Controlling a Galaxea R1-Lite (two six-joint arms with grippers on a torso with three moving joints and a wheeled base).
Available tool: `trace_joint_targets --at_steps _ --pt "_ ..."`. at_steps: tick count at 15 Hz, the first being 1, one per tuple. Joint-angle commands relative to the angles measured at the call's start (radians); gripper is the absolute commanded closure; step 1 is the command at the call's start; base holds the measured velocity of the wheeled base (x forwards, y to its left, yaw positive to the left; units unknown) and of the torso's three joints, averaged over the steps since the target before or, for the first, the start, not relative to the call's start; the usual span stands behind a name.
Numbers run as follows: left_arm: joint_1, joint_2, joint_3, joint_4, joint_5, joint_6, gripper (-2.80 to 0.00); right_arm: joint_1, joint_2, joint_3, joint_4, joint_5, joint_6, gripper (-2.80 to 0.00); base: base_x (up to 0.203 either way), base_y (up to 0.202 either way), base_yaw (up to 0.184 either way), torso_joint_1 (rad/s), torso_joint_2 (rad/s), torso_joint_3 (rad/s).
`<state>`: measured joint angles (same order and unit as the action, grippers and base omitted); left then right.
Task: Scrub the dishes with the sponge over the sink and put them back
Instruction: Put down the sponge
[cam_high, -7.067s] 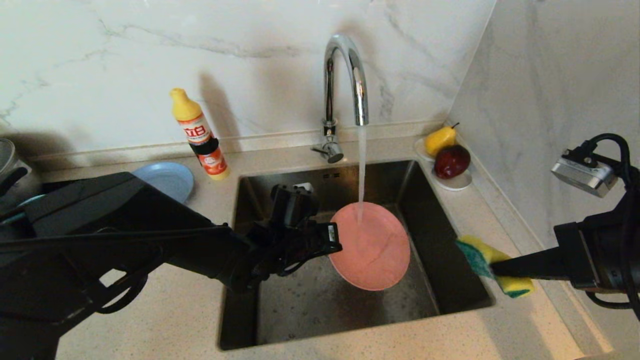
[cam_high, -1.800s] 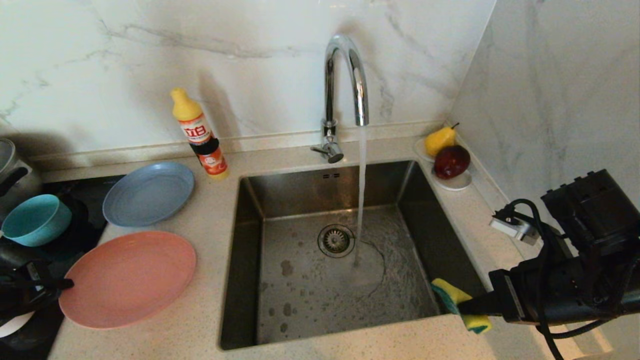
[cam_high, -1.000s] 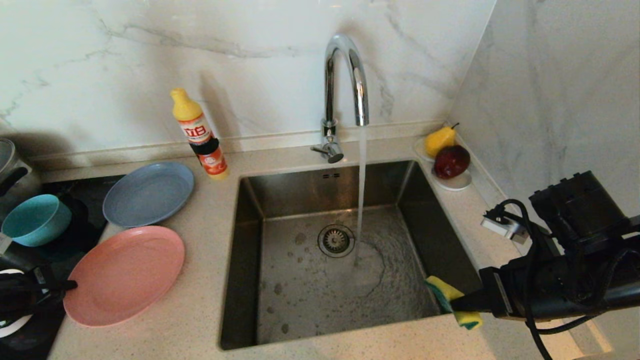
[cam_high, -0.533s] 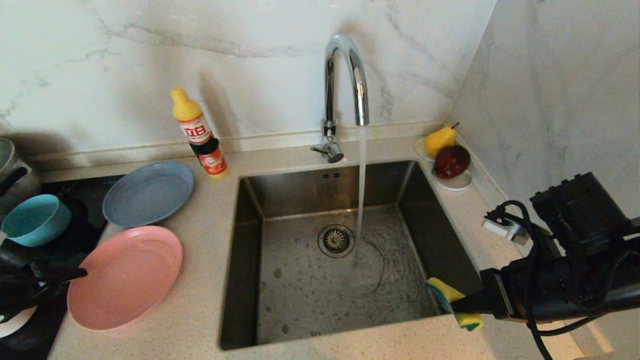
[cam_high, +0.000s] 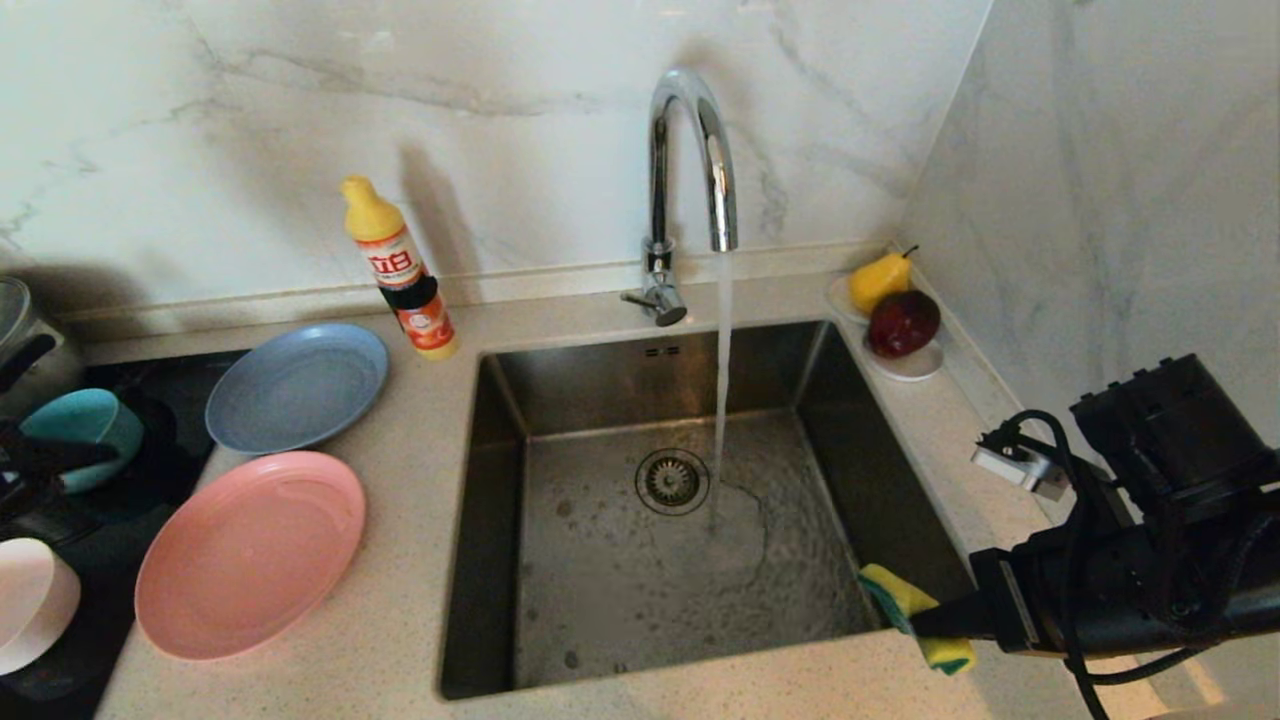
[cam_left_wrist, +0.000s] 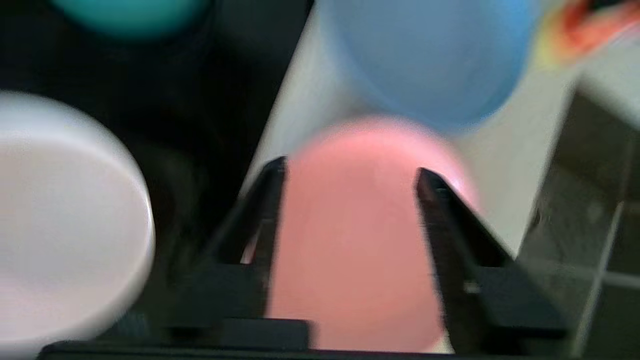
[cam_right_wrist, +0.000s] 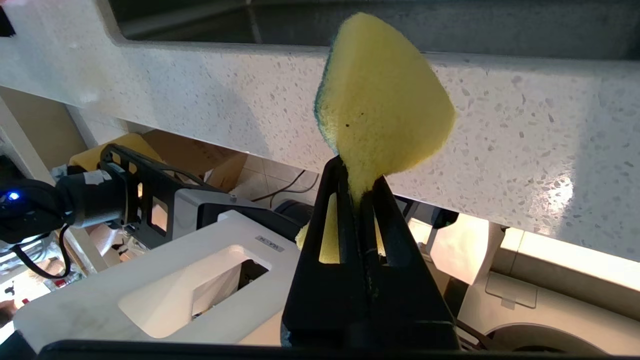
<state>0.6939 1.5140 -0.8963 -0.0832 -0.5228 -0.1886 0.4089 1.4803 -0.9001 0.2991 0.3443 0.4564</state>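
The pink plate (cam_high: 250, 555) (cam_left_wrist: 350, 250) lies flat on the counter left of the sink (cam_high: 480, 520), free of any grip. Behind it sits the grey-blue plate (cam_high: 297, 385) (cam_left_wrist: 425, 60). My left gripper (cam_high: 70, 458) (cam_left_wrist: 350, 172) hovers at the far left, open and empty, in front of the teal bowl (cam_high: 95, 420) (cam_left_wrist: 130, 10). The pale pink bowl (cam_high: 30, 605) (cam_left_wrist: 60, 215) stands at the left edge. My right gripper (cam_high: 925, 625) (cam_right_wrist: 357, 170) is shut on the bent yellow-green sponge (cam_high: 915, 615) (cam_right_wrist: 385, 105) at the sink's near right corner.
Water runs from the chrome faucet (cam_high: 690, 160) into the basin beside the drain (cam_high: 672, 481). A detergent bottle (cam_high: 400, 270) stands behind the plates. A white dish with a pear and red fruit (cam_high: 895, 310) sits at the back right. A steel pot (cam_high: 20, 330) and black stovetop (cam_high: 150, 480) are at the left.
My left gripper opened, let go of the pink plate's left rim and drew back toward the teal bowl. The pale pink bowl now shows. The right arm moved down.
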Motion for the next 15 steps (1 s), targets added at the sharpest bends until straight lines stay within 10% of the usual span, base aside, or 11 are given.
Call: trace_joint_targets --at_steps 1,7,15 --pt "-0.024 -0.015 -0.067 -0.078 0.003 0.002 0.0 0.001 -0.02 0.006 0.002 0.001 0.002 0.0 0.0 0.0 0.0 0.0 0.0 0.0" --pt "-0.315 0.092 -0.109 -0.476 0.248 0.128 0.0 -0.001 -0.052 0.012 0.002 0.001 0.001 0.0 0.0 0.0 0.0 0.0 0.0 0.0" --pt "-0.645 -0.305 0.053 -0.53 0.26 0.153 0.0 -0.001 -0.045 0.009 0.0 0.001 0.001 0.0 0.0 0.0 0.0 0.0 0.0 0.0"
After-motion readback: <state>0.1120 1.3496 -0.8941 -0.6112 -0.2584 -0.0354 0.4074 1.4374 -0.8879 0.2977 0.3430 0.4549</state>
